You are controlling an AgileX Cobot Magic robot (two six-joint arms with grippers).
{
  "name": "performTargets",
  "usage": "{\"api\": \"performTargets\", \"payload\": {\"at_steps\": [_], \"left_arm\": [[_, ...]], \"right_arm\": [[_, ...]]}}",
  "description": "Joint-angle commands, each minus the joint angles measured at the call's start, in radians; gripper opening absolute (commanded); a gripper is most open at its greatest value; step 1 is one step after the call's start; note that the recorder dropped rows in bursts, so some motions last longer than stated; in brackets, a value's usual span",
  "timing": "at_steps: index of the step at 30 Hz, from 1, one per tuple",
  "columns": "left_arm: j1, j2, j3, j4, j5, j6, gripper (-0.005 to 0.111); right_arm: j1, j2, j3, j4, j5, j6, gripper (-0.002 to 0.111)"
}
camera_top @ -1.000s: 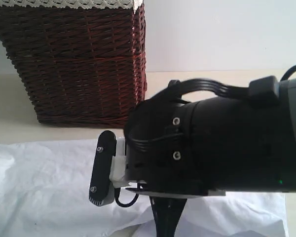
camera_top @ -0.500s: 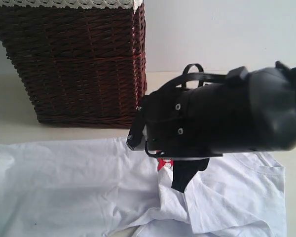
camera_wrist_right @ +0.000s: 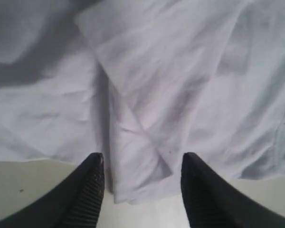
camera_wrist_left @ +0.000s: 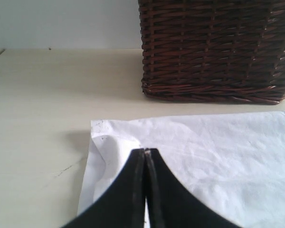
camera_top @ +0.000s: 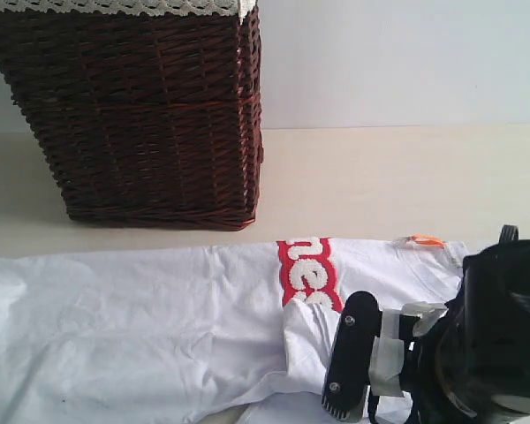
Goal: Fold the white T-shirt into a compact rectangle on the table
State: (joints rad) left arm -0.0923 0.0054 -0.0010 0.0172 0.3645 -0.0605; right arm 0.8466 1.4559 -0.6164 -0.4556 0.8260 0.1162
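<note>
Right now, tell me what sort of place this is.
Likely a staged laundry-folding workbench: a white T-shirt spread on a pale table, a dark wicker basket beyond it, and a plain wall.

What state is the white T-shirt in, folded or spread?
Mostly spread: the white T-shirt lies wide across the table, with only one flap turned over beside the red lettering. No compact rectangle yet.

We read this as a robot test bench dressed as a laundry corner. A bare cream tabletop (camera_top: 380, 177) runs back to a plain white wall (camera_top: 397, 62). On it stand a dark wicker basket (camera_top: 141, 115) with a lace-trimmed liner (camera_top: 115, 6) and a white T-shirt (camera_top: 141, 327) spread flat. A black robot arm (camera_top: 499, 344) leans in over the cloth.
</note>
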Motion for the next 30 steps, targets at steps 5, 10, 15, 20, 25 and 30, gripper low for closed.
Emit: {"api": "performTargets", "payload": {"at_steps": [5,10,15,20,25,30], "left_arm": [[0.003,-0.005,0.001,0.001,-0.011,0.000,0.000],[0.003,-0.005,0.001,0.001,-0.011,0.000,0.000],[0.003,-0.005,0.001,0.001,-0.011,0.000,0.000],[0.003,-0.005,0.001,0.001,-0.011,0.000,0.000],[0.003,-0.005,0.001,0.001,-0.011,0.000,0.000],[0.003,-0.005,0.001,0.001,-0.011,0.000,0.000]], "right_arm": [[-0.003,0.111,0.009,-0.132,-0.142,0.098,0.052],[-0.003,0.200,0.003,-0.158,-0.139,0.134,0.052],[-0.003,0.213,-0.054,-0.207,-0.065,0.226,0.050],[-0.003,0.210,-0.084,-0.241,-0.065,0.224,0.044],[-0.003,0.210,-0.086,-0.267,-0.054,0.227,0.039],[-0.003,0.199,-0.089,-0.211,-0.045,0.181,0.039]]}}
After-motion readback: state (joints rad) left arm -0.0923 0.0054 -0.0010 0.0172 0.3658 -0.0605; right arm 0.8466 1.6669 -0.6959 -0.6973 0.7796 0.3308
